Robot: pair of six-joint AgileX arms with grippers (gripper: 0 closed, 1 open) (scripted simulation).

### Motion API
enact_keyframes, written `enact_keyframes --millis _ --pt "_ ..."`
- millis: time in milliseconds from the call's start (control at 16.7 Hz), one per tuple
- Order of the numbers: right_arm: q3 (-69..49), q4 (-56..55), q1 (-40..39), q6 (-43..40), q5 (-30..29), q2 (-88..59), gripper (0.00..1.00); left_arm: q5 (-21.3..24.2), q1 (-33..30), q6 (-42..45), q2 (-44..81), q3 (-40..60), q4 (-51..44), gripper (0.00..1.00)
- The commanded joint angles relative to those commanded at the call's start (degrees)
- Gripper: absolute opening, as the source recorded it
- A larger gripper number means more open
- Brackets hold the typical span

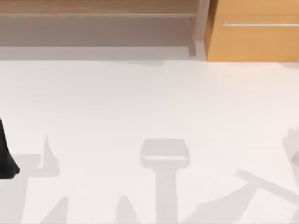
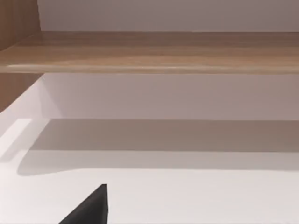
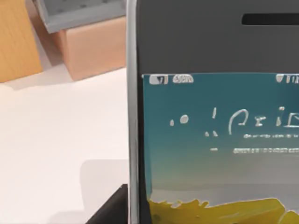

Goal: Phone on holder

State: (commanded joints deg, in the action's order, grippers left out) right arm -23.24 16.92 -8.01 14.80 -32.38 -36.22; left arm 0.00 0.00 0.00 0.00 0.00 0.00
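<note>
Fingers: right gripper finger (image 3: 110, 207) beside phone (image 3: 215, 140) rim; grasp cannot be told. Holder unplaced. Left gripper (image 1: 5, 158) parked, state cannot be told.

You see even, bright light from above casting soft grey shadows across the near edge of the white counter (image 1: 149, 102).

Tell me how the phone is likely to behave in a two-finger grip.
The phone looks like a flat, rigid slab, so it probably won't flex. Its smooth silver rim and glassy screen suggest that it could slip if pinched lightly. Thin and tall, it would likely tip if stood on the white table on its edge without support.
</note>
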Motion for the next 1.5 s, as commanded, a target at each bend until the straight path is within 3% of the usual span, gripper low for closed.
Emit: enact_keyframes --millis 540,840,1500 --pt "2.04 -13.69 7.19 -2.80 6.17 -8.98 0.00 0.00 0.00 0.00 0.00 0.00 0.00 1.00" --pt "2.31 -14.64 7.60 -2.48 6.63 -9.52 0.00 0.00 0.00 0.00 0.00 0.00 0.00 1.00" --pt "2.31 -14.64 7.60 -2.48 6.63 -9.52 0.83 0.00 0.00 0.00 0.00 0.00 0.00 1.00"
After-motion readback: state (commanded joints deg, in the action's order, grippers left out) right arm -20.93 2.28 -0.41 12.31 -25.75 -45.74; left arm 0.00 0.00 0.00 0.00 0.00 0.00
